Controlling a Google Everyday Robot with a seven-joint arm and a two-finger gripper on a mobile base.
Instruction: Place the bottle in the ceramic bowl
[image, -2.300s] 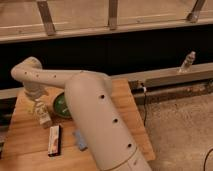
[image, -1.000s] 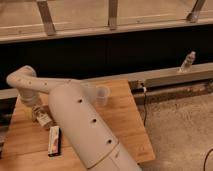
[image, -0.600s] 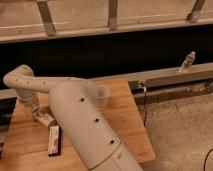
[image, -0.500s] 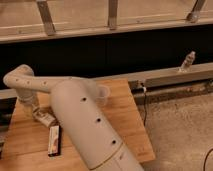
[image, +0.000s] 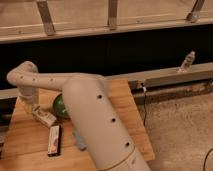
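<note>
At the table's (image: 127, 115) left edge, the gripper (image: 34, 107) is pressed together at the bottle (image: 46, 118).
The ceramic bowl (image: 59, 106) sits just right of it; the bottle's label is unreadable.

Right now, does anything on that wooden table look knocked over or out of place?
The small whitish-cream bottle stands upright beside the round green bowl. The claw is down at the bottle's top, closed on it. Nothing looks spilled.
</note>
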